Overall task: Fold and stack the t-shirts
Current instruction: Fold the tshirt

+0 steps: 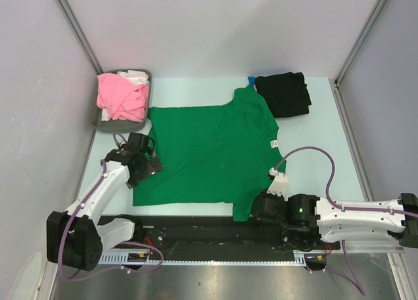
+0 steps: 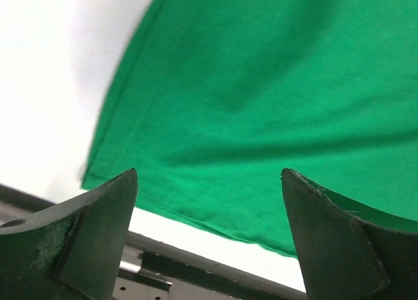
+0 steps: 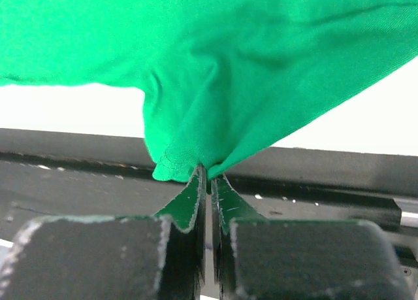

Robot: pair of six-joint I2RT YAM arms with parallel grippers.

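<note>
At the table's (image 1: pixel 320 150) near edge my right gripper (image 3: pixel 208 174) pinches a sleeve of the green t-shirt (image 1: pixel 209 150) spread mid-table; left gripper (image 2: pixel 209 179) hangs released over its hem. I'd clamp there, then lift evenly.

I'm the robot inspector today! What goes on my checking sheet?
Surface: pale mint table.
Job's things: bright green cotton t-shirt spread flat; folded black t-shirt far right; crumpled pink t-shirt and white t-shirt in dark grey plastic tray.
Clutter: nothing seen.
End effectors: left end effector open over the green shirt's hem; right end effector shut on its near edge.
Cables: purple cable looping above the table.
Surroundings: plain white walls.
</note>
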